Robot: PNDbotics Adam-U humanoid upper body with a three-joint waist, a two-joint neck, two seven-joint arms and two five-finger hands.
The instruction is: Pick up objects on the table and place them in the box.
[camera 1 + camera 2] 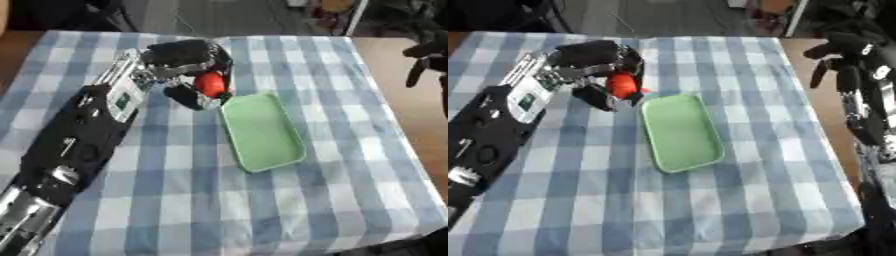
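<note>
While the left hand (188,62) fingers curl round a red object (209,83), the right hand (842,47) hangs relaxed.

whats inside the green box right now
Nothing shows inside the green box; its whole floor is bare. The red object is outside it, just past its far left corner, in the curled left robot hand, whose fingers cover part of it.
</note>
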